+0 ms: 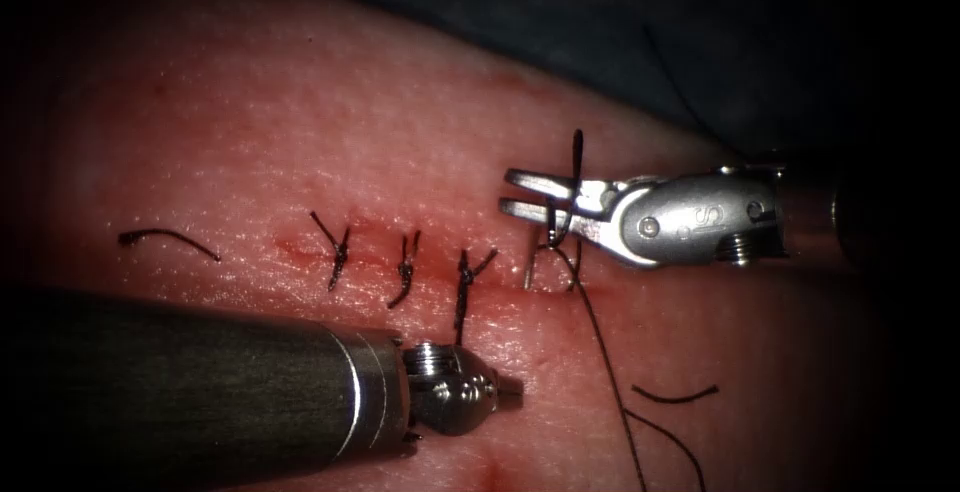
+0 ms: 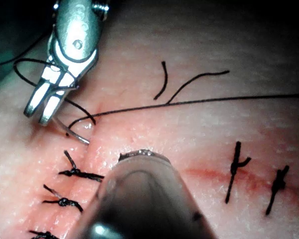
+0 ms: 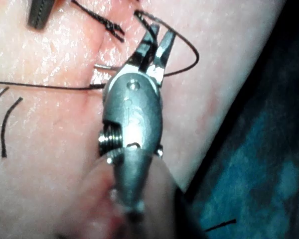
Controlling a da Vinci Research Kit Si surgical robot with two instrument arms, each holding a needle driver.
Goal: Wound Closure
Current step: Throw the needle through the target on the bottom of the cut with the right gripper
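We observe the pale pink pork-belly tissue point(image 1: 300, 132) with its reddish horizontal cut point(image 1: 380, 247) carrying three knotted black stitches point(image 1: 405, 270).

The right arm's silver needle driver point(image 1: 515, 195) reaches in from the right. Its fingers stand slightly parted, and dark thread loops about them near their base. We cannot tell whether anything is clamped there.

The thin curved steel needle point(image 1: 528, 270) sits in the tissue at the right end of the cut, just below those fingers. A short bare length stands out of the surface; the rest is buried or hidden.

The long black thread point(image 1: 605, 352) trails from that spot down across the tissue.

The left arm's tool point(image 1: 505, 390), on its dark shaft, rests below the cut, holding nothing; we cannot tell the state of its fingers.

Loose cut thread ends point(image 1: 675, 394) lie on the tissue.
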